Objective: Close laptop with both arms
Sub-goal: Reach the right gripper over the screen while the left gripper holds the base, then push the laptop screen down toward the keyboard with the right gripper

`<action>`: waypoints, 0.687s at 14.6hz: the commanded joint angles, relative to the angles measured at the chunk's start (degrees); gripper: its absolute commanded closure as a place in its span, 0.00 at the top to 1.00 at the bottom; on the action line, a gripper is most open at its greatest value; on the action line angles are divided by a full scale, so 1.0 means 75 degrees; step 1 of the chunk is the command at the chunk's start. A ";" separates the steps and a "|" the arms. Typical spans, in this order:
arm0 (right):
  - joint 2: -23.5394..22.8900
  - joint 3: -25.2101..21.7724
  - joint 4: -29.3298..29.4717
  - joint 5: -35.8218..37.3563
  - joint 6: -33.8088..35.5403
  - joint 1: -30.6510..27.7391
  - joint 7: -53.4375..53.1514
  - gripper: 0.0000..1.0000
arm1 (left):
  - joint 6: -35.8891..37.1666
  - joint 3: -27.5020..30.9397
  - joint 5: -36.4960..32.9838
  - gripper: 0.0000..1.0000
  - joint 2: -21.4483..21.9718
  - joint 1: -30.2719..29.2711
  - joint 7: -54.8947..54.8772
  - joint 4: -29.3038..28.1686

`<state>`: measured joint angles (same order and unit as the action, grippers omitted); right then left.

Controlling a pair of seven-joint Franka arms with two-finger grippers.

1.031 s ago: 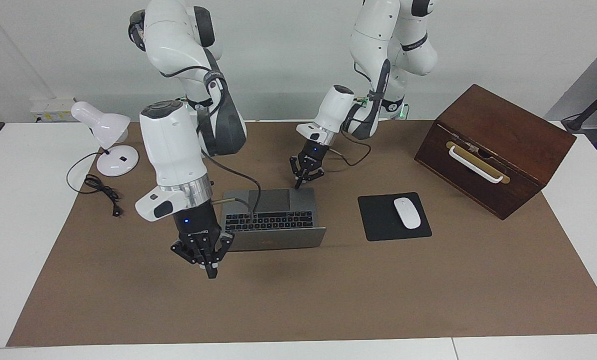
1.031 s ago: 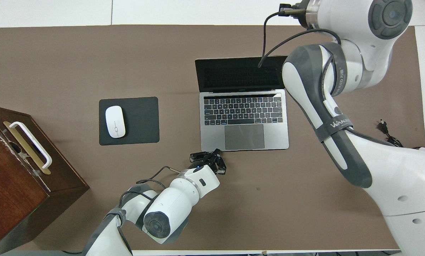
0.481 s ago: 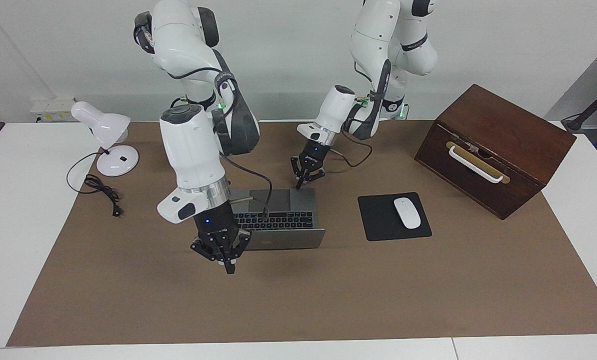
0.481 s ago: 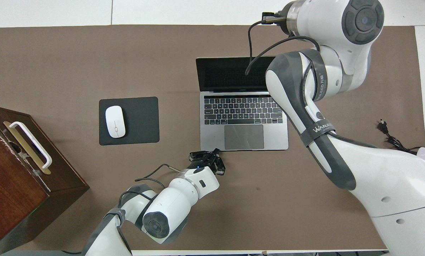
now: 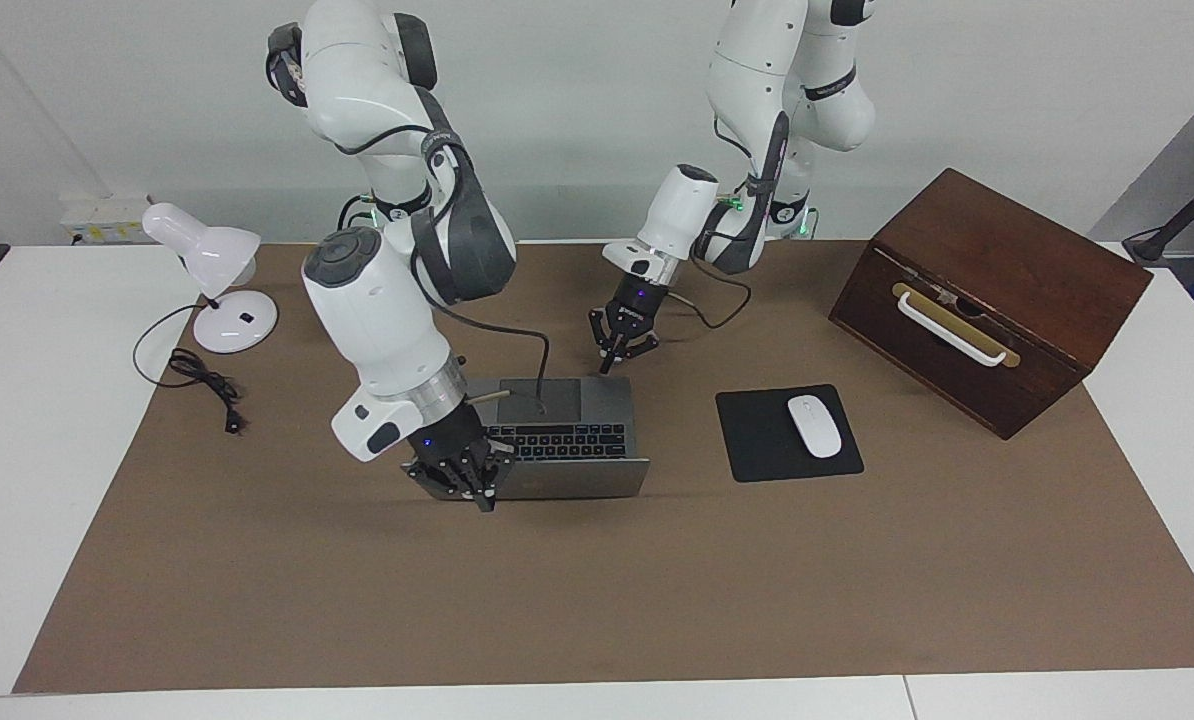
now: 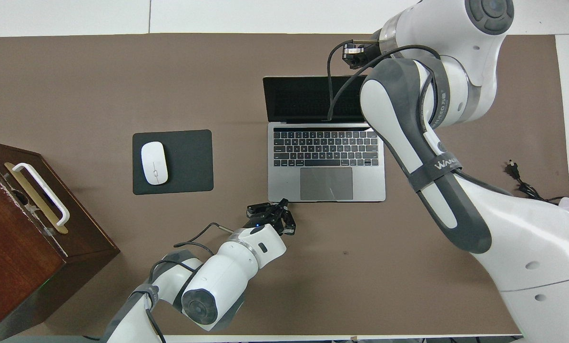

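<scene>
The silver-grey laptop [image 5: 602, 398] stands open on the brown mat, its dark screen toward the robots and its lid tilted back; it also shows in the overhead view [image 6: 370, 183]. My right gripper [image 5: 481, 498] is well above the table, with its fingers shut, against the outer face of the lid at the corner toward the right arm's end. In the overhead view it shows beside its own arm. My left gripper [image 5: 608, 367] is shut, its tip just off the laptop's front corner toward the left arm's end [image 6: 280, 206]. I cannot tell if either one touches the laptop.
A black mouse pad [image 5: 757, 445] with a white mouse [image 5: 814, 426] lies beside the laptop toward the left arm's end. A brown wooden box [image 5: 997, 260] with a white handle stands past it. A white desk lamp [image 5: 207, 262] and its cable [image 5: 202, 385] are at the right arm's end.
My right gripper has come down and moved from over the mat beside the laptop to the lid's outer face. My left gripper has drawn slightly up and away from the laptop's front corner.
</scene>
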<state>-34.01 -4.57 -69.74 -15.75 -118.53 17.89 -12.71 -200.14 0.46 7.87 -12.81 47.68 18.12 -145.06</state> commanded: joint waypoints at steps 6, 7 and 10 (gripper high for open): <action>0.0234 0.0024 0.0065 -0.0864 0.2207 -0.0370 -0.0741 0.00 | -0.0033 0.0020 0.0099 0.00 -0.0049 -0.0451 -0.0095 0.0017; 0.0246 0.0012 0.0042 -0.0853 0.2315 -0.0393 -0.0929 0.00 | -0.0068 0.0009 0.0099 0.00 -0.0201 -0.0381 -0.0060 0.0111; 0.0375 0.0012 -0.0181 -0.0841 0.2456 -0.0417 -0.1293 0.00 | -0.0080 0.0008 0.0158 0.00 -0.0460 -0.0287 0.0010 0.0287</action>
<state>-32.77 -4.90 -69.10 -21.12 -101.57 15.24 -20.37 -200.14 0.46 7.92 -14.37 44.70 18.69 -144.40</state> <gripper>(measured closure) 0.991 0.991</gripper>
